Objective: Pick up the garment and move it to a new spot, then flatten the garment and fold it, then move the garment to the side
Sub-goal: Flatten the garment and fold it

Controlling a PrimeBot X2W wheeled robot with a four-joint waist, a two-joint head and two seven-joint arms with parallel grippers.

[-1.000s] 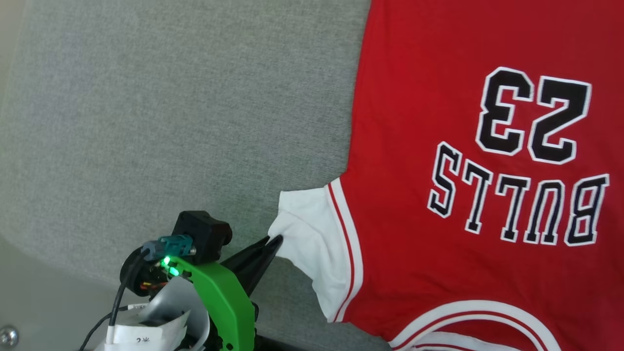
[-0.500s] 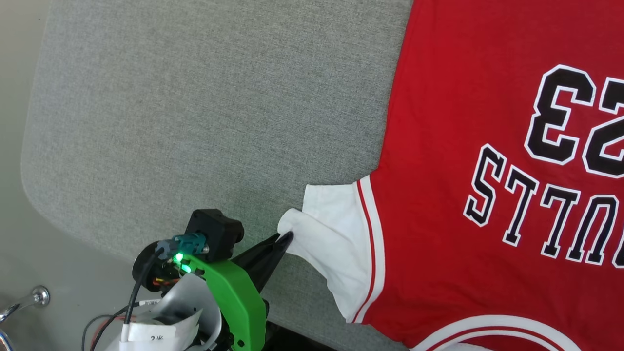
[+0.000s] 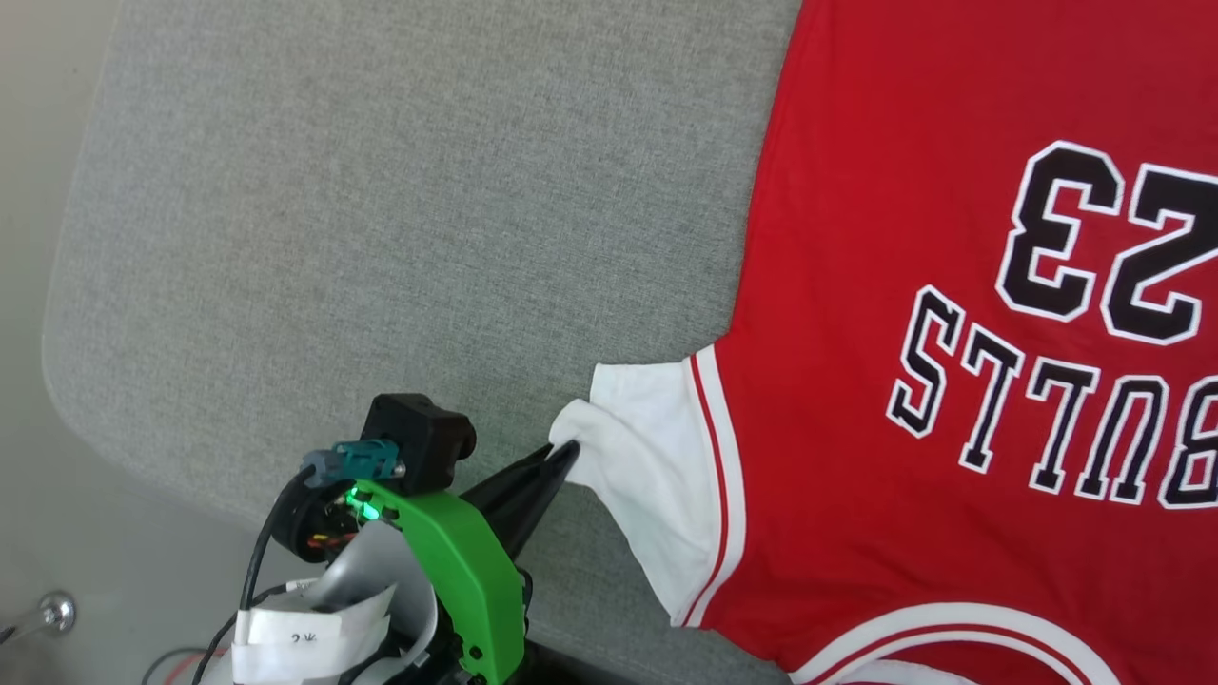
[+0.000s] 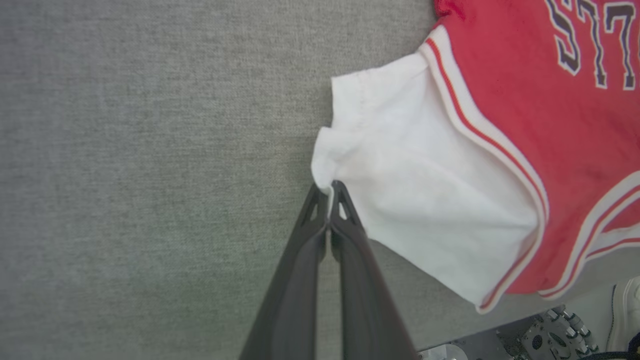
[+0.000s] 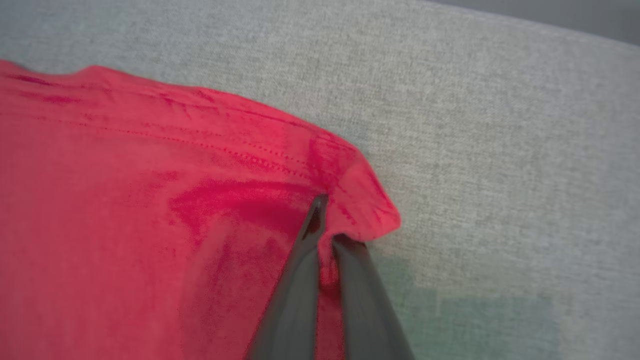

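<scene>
1. The red jersey point(image 3: 856, 238) is laid lettering-up at the right of the grey table point(image 3: 381, 238).
2. The white sleeve point(image 4: 400, 190) is pinched by the left gripper point(image 4: 330, 186), and a red hem corner point(image 5: 370, 210) by the right gripper point(image 5: 331, 220).
3. Flattening is judged in hand; outward tension is needed next.

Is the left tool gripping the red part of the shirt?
No, the left tool is shut on the white sleeve of the garment, not its red body.

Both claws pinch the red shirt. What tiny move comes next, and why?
Probably a small lift of both together: the left gripper is shut on the white sleeve, the right gripper on a red hem corner, and the garment lies flat on the grey table.
</scene>
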